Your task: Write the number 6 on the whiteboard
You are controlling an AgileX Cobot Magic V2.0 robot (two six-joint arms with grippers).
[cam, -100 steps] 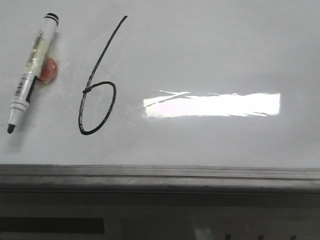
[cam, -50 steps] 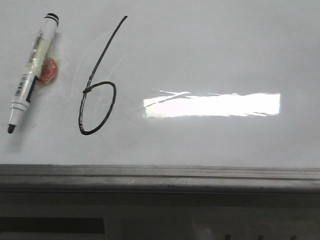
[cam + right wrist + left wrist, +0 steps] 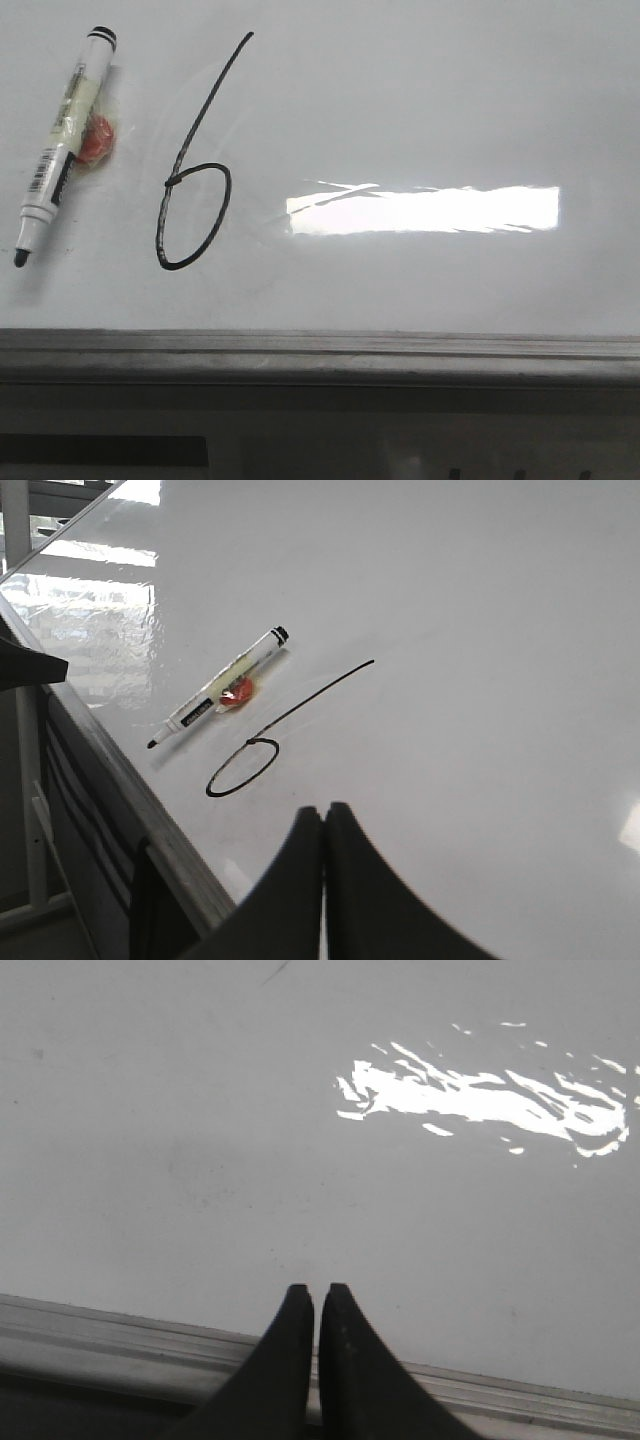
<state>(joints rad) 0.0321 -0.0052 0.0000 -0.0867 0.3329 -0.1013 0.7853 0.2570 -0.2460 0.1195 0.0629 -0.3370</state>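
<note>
Showing the large glossy white whiteboard (image 3: 420,110) with its grey metal edge rail (image 3: 320,350) along the near side, the front view places the thin black hand-drawn number 6 (image 3: 195,200) left of centre, its long slanted stroke running down into a narrow oval loop. Just left of it lies a white marker pen with black cap end and exposed black tip (image 3: 60,145), resting on the board against a small orange-red blob (image 3: 97,140); what that blob is I cannot tell. A bright rectangular light glare (image 3: 425,210) sits to the right of the figure.

My left tool (image 3: 316,1295) hangs over the near edge of the board with its fingers pressed together and nothing between them. My right tool (image 3: 324,815) is likewise pressed together and empty, looking down toward the loop of the 6.

Judged from this layout, the figure appears complete, so the remaining risks are of spoiling it. A low sweep of either tool across the board could smear the ink. A nudge to the pen could roll its uncapped tip toward the stroke and add a stray mark.
</note>
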